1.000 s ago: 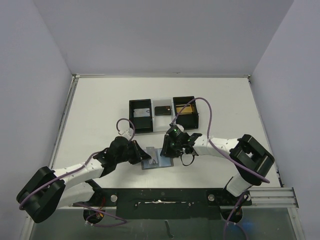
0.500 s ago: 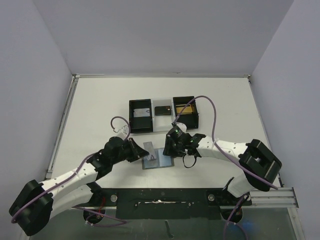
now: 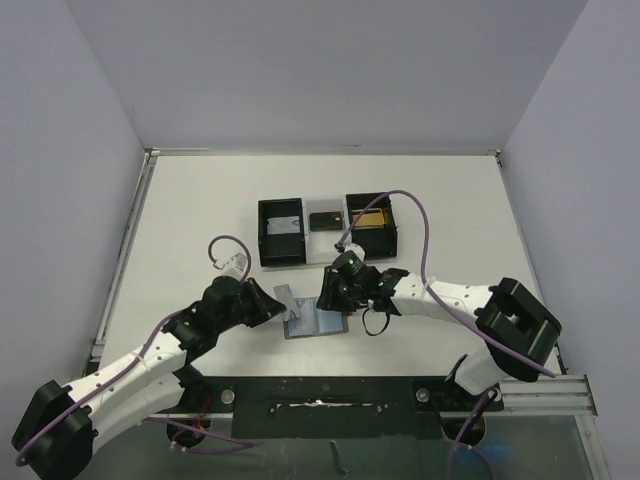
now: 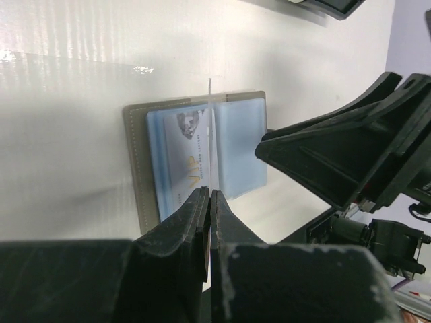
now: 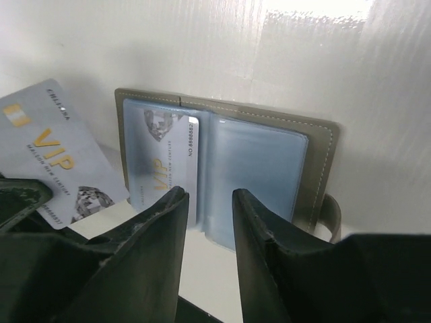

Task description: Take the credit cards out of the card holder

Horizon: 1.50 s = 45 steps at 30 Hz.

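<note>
The grey card holder lies open on the table between my grippers. My left gripper is shut on one silvery VIP credit card and holds it just left of the holder; the card is edge-on in the left wrist view and face-up in the right wrist view. A second credit card sits in the holder's left pocket. The other pocket looks empty. My right gripper is open over the holder's edge, holding nothing.
A black and white three-compartment tray stands behind the holder, with a pale card in its left bin, a dark item in the middle and a yellow item in the right. A black rail runs along the near table edge.
My left gripper has drawn back to the left with the card, pulling it clear of the holder. The right gripper has stayed by the holder.
</note>
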{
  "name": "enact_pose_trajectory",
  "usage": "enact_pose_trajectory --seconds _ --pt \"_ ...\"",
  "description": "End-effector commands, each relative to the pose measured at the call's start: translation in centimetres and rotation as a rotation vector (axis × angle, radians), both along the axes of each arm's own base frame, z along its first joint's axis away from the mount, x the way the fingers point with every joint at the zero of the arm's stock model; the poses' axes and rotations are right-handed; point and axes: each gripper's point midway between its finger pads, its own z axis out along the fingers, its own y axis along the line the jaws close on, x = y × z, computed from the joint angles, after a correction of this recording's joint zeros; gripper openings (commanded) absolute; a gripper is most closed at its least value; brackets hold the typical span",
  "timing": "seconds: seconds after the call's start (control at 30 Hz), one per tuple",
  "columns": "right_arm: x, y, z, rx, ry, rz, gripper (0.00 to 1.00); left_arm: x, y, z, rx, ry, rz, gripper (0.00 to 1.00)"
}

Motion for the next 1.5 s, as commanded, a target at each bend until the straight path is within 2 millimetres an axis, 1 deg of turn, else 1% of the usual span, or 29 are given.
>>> enact_pose_trajectory --seconds 0.0,0.03,0.1,0.17,0.2,0.27,0.33,0.4,0.47,0.6,0.67,0.7,0.83,0.87,0.97,1.03,1.07,1.1,1.17,1.3,1.47 --pt "0.8 2.9 1.1 0.077 -0.031 0.074 0.33 1.4 0.3 2.7 -0.01 -0.065 0.042 0.0" --pt "0.6 3.1 0.5 0.07 -0.014 0.088 0.3 1.4 0.2 2.7 -0.012 -0.065 0.04 0.0" --pt "0.4 2.3 -1.1 -0.008 0.031 0.066 0.27 1.4 0.0 2.9 -0.023 -0.071 0.03 0.0" --pt "0.1 1.4 -2.4 -0.074 0.056 0.047 0.27 1.4 -0.2 3.0 -0.039 -0.076 0.024 0.0" --pt "0.1 1.0 -2.7 -0.096 0.062 0.037 0.27 1.4 -0.3 3.1 -0.05 -0.08 0.021 0.0" --pt "0.2 0.7 -2.5 -0.103 0.05 0.031 0.27 1.4 -0.5 3.3 -0.063 -0.09 0.018 0.0" --pt "0.6 0.9 -1.1 -0.074 0.004 0.031 0.27 1.4 -0.6 3.5 -0.071 -0.098 0.013 0.0" --pt "1.0 1.3 0.8 -0.018 -0.058 0.034 0.32 1.5 -0.6 3.9 -0.075 -0.114 0.008 0.0" --pt "1.6 1.2 2.5 0.025 -0.128 0.018 0.4 1.7 -0.7 4.5 -0.087 -0.141 0.003 0.0" --pt "2.5 0.0 5.6 0.094 -0.253 -0.038 0.59 1.9 -0.8 6.3 -0.121 -0.217 -0.008 0.0" --pt "2.9 -0.6 7.3 0.135 -0.317 -0.052 0.66 2.0 -0.9 7.1 -0.125 -0.249 -0.022 0.0" --pt "3.3 -0.5 8.4 0.171 -0.362 -0.045 0.68 2.0 -1.0 7.4 -0.126 -0.26 -0.027 0.0" --pt "3.6 -0.6 11.1 0.244 -0.505 0.014 0.7 1.8 -1.8 9.1 -0.195 -0.335 -0.07 0.0" --pt "3.4 -0.5 11.8 0.263 -0.543 0.043 0.7 1.7 -2.0 9.4 -0.216 -0.35 -0.089 0.0" --pt "3.2 -1.0 12.8 0.302 -0.555 0.037 0.71 1.5 -2.4 10.3 -0.269 -0.381 -0.148 0.0" --pt "3.2 -1.2 12.9 0.341 -0.527 0.034 0.72 1.4 -2.4 10.7 -0.306 -0.384 -0.186 0.0" --pt "3.4 -1.4 13.0 0.367 -0.512 0.035 0.72 1.3 -2.2 11.3 -0.344 -0.4 -0.217 0.0" --pt "3.3 -1.3 13.2 0.398 -0.504 0.051 0.72 1.1 -2.1 11.6 -0.373 -0.404 -0.238 0.0" --pt "3.0 -1.1 13.7 0.469 -0.487 0.086 0.73 0.8 -1.6 12.1 -0.425 -0.42 -0.274 0.0" --pt "2.4 -0.4 15.0 0.57 -0.473 0.142 0.72 0.5 -0.8 12.4 -0.476 -0.444 -0.302 0.0" --pt "1.6 1.1 16.0 0.65 -0.441 0.215 0.7 -0.3 -0.9 12.8 -0.497 -0.469 -0.34 0.0"
